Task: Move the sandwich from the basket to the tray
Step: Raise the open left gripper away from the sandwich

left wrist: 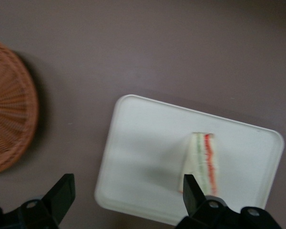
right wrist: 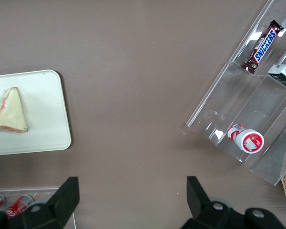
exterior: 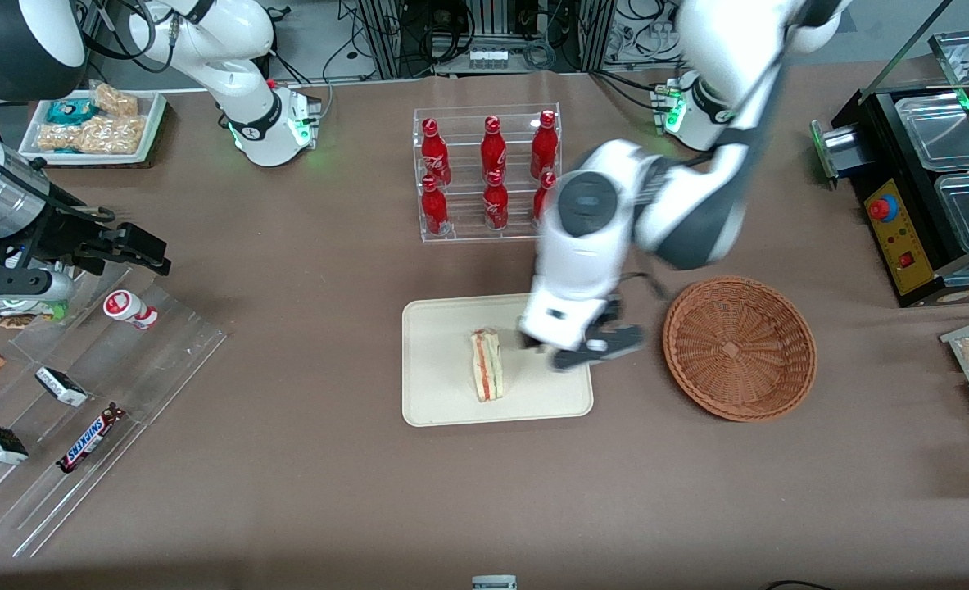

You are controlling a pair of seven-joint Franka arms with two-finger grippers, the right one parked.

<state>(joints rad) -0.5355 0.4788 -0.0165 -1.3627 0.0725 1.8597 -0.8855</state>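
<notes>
The sandwich (exterior: 486,365) lay on the tray (exterior: 435,406), the basket (exterior: 739,347) empty nearby. The gripper (exterior: 595,344) hovered beside it, jaws released. Soft and light, it looked best pinched gently across its bread faces.

My left arm reaches out from its base toward the front camera, elbow bent and forearm angled down, so that my wrist hangs above the edge of the tray (exterior: 435,393) that faces the basket (exterior: 739,347). My gripper (exterior: 595,342) hovers just over that edge, pointing down at the table, nearer the basket than the sandwich (exterior: 486,365) is and touching nothing. My two black fingers (left wrist: 61,193) stand wide apart with nothing between them, one over the bare table beside the tray and the other over the tray close to the sandwich.
</notes>
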